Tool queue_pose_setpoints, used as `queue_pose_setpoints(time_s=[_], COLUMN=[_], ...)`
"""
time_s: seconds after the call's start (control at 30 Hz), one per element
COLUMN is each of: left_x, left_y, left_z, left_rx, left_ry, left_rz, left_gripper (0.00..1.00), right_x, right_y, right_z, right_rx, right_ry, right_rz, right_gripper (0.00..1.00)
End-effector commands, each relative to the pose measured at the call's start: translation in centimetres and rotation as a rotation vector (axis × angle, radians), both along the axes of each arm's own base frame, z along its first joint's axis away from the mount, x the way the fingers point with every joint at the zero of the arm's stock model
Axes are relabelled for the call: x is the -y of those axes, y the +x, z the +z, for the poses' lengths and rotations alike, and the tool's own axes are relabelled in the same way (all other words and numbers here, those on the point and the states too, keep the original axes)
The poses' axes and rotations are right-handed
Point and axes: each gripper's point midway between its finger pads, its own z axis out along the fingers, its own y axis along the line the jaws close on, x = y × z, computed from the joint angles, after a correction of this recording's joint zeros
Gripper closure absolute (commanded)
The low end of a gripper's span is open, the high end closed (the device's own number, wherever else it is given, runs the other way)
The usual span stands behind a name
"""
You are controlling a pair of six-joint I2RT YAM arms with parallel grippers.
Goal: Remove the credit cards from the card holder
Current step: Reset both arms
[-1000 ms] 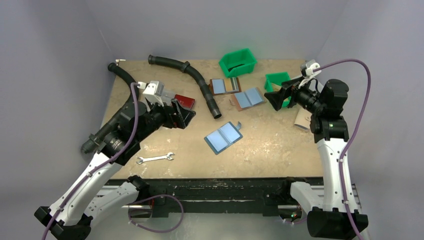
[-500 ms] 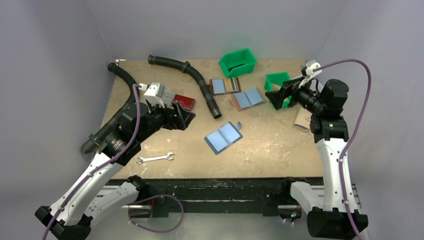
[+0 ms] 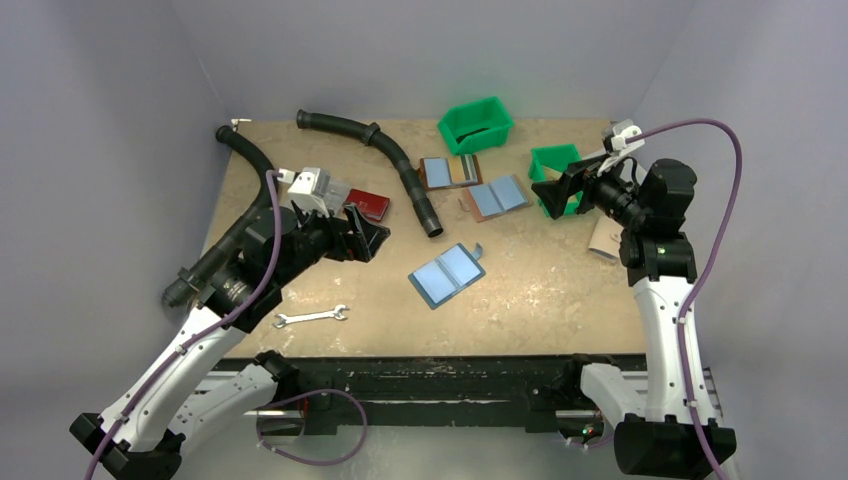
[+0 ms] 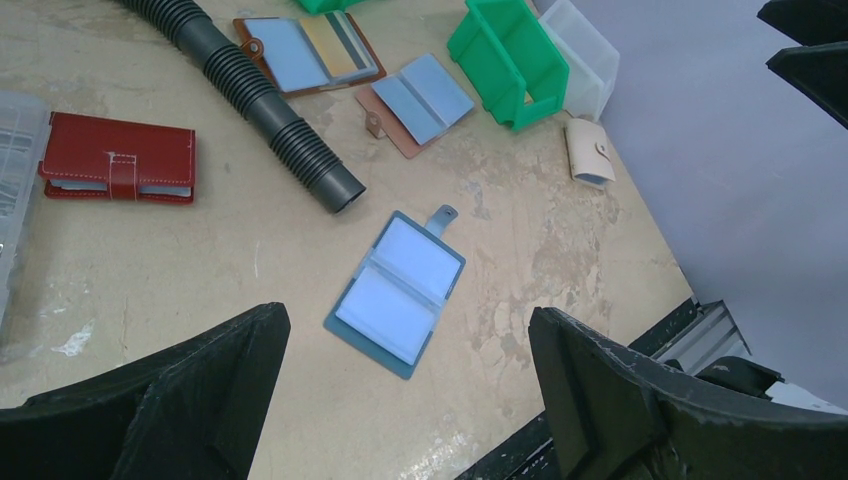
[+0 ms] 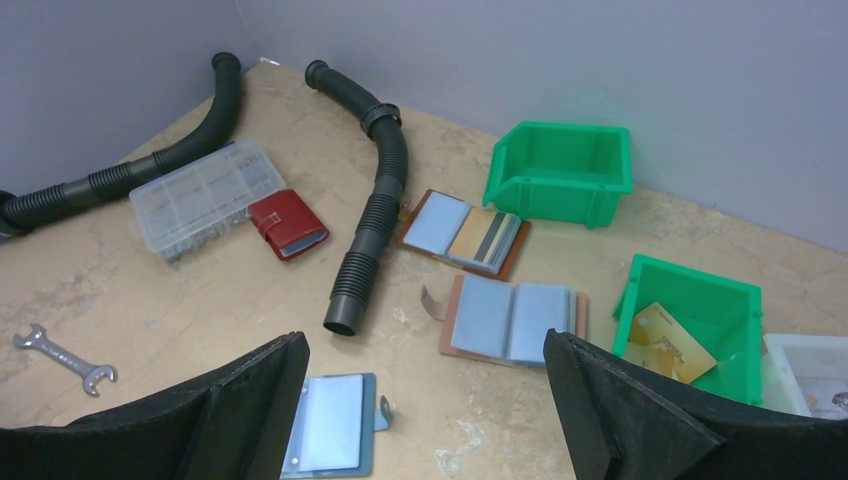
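The card holder (image 3: 447,275) is a small dark-blue wallet lying open and flat at the table's middle, light-blue pockets up and its snap tab toward the back right. It also shows in the left wrist view (image 4: 395,293) and the right wrist view (image 5: 335,425). Whether credit cards sit in its pockets I cannot tell. My left gripper (image 3: 368,232) hovers open to the left of the card holder, nothing between its fingers (image 4: 250,345). My right gripper (image 3: 553,195) hangs open high at the back right, empty too.
Two brown-backed holders (image 3: 449,171) (image 3: 497,196) lie open behind the card holder, one showing a yellow and a grey card. Two black hoses (image 3: 395,160) (image 3: 245,150), a red wallet (image 3: 369,204), a wrench (image 3: 311,317), two green bins (image 3: 476,125) (image 3: 552,160) and a beige pouch (image 4: 588,150) lie around.
Both arms shifted only slightly: the left gripper stayed almost where it was, the right gripper drifted a little to the right. Both stayed open. Nothing on the table moved.
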Motion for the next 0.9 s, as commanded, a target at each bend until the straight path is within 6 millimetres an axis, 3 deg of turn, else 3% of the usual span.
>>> queue_pose_setpoints(time_s=[0.0,0.87], left_x=[-0.28,-0.39], left_y=[0.29,0.31], left_z=[0.55,0.12], left_rx=[0.028,0.028], left_ry=[-0.012,-0.008], left_rz=[0.015,0.021], left_gripper=[0.0,0.0], right_x=[0.34,0.55], right_y=[0.18,0.34], right_z=[1.08,0.97], right_rx=[0.047,0.045], right_ry=[-0.002,-0.003], right_rz=[-0.02,-0.033], right_gripper=[0.01,0.01])
